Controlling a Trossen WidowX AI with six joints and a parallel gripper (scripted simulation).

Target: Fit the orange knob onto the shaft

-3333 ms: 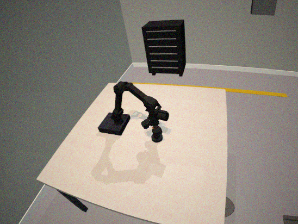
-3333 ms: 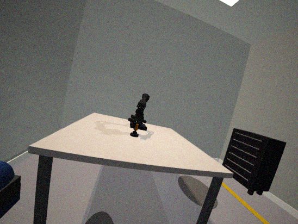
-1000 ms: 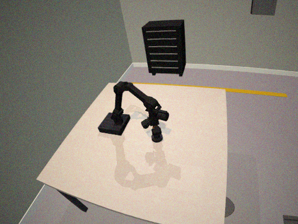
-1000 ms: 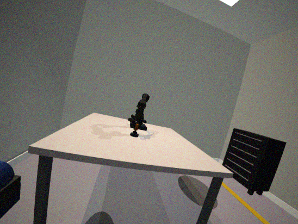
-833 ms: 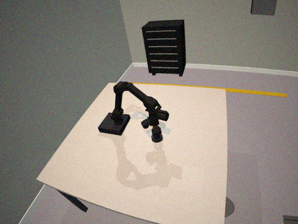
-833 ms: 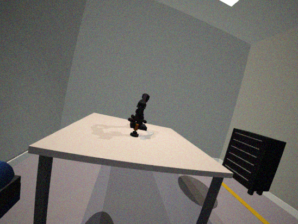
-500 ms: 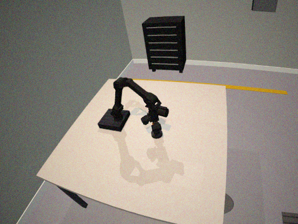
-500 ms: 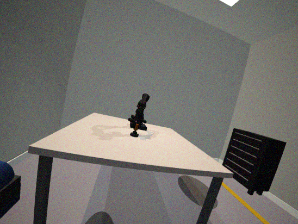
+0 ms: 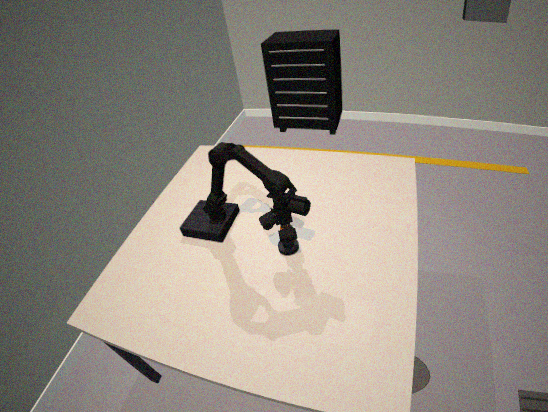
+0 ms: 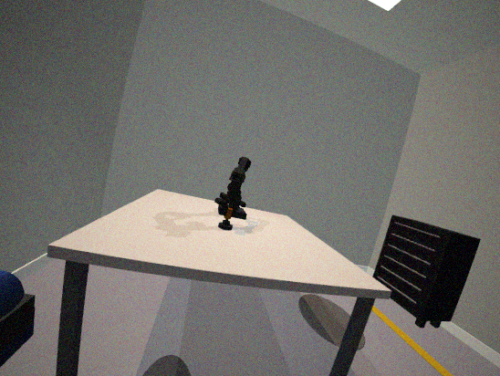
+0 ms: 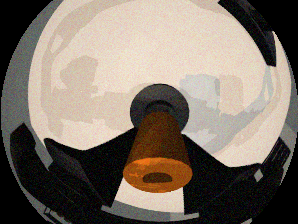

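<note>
Gripper (image 9: 286,229) (image 10: 228,213) (image 11: 158,135) is clamped on the orange knob (image 9: 281,228) (image 10: 229,213) (image 11: 159,145), held above the round pedestal (image 9: 288,247) (image 10: 224,225) (image 11: 139,107). Probably light and stiff, maybe a bit slippery; best pinched by its sides, as now. Tapered look in the wrist view, D-shaped hole in the end face.
</note>
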